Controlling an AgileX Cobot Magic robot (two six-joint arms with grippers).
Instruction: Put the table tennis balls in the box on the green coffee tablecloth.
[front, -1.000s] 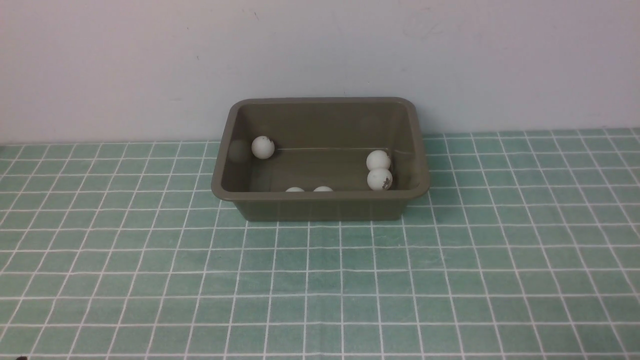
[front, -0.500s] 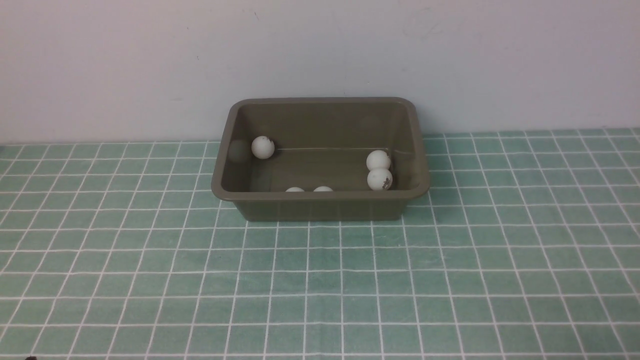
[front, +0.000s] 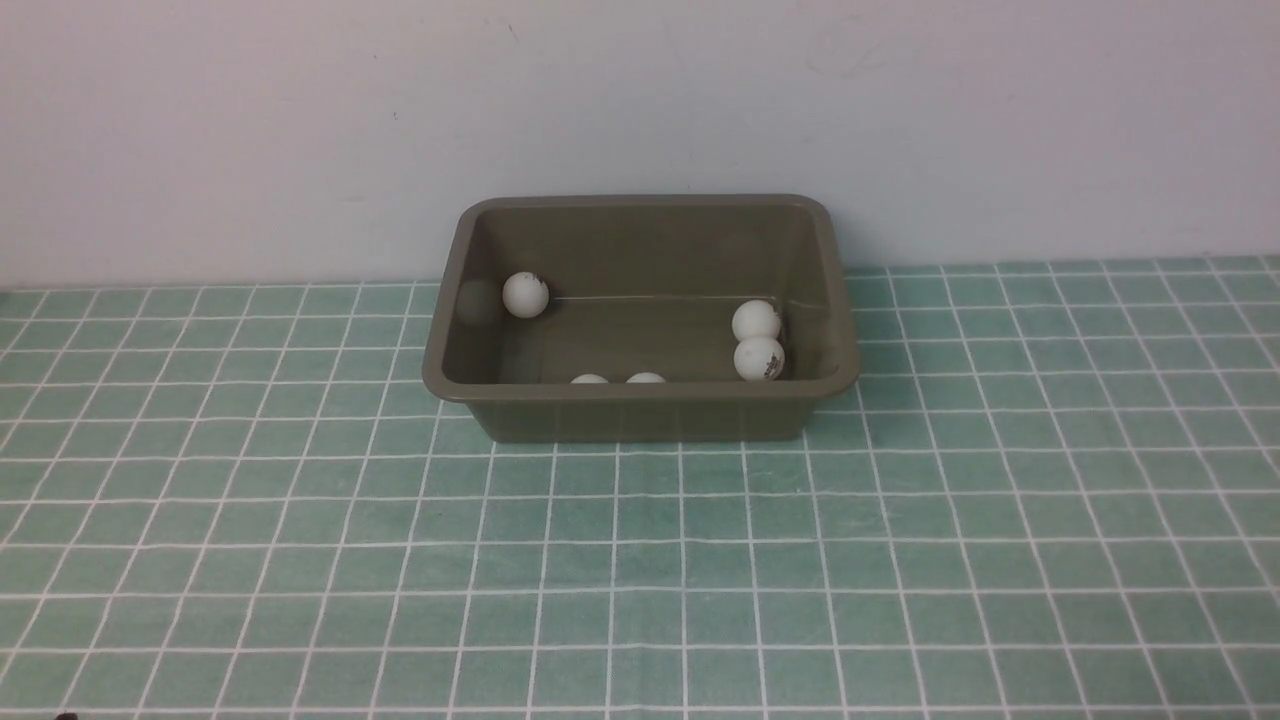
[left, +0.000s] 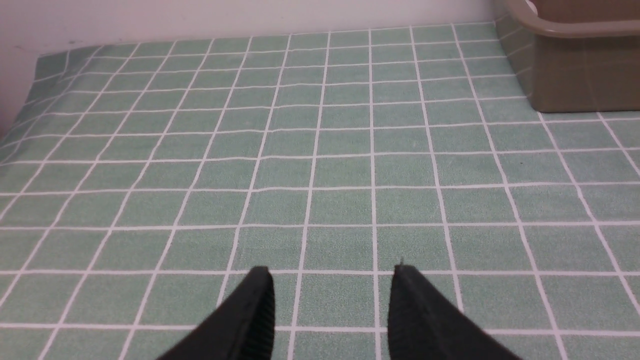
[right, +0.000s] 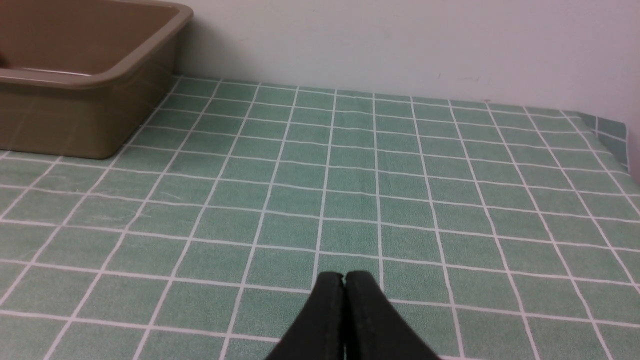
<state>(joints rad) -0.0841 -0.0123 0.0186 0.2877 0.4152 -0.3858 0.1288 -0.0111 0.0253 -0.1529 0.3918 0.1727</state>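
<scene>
Resting, front view: five table tennis balls (front: 757, 340) visible in the box (front: 640, 410) on the green coffee tablecloth (front: 640, 560); no arm shows.
Left wrist view: left gripper (left: 332, 275) gapes over bare cloth, holding nothing.
Right wrist view: right gripper (right: 344, 278) pressed closed, empty.
Advice: check the cloth for stray balls before finishing.

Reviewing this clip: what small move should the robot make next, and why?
Probably none beyond parking both arms and ending the run. Five table tennis balls show inside the box, no ball lies on the green coffee tablecloth in any view, and neither the left gripper, jaws apart, nor the right gripper, jaws together, holds anything.
</scene>
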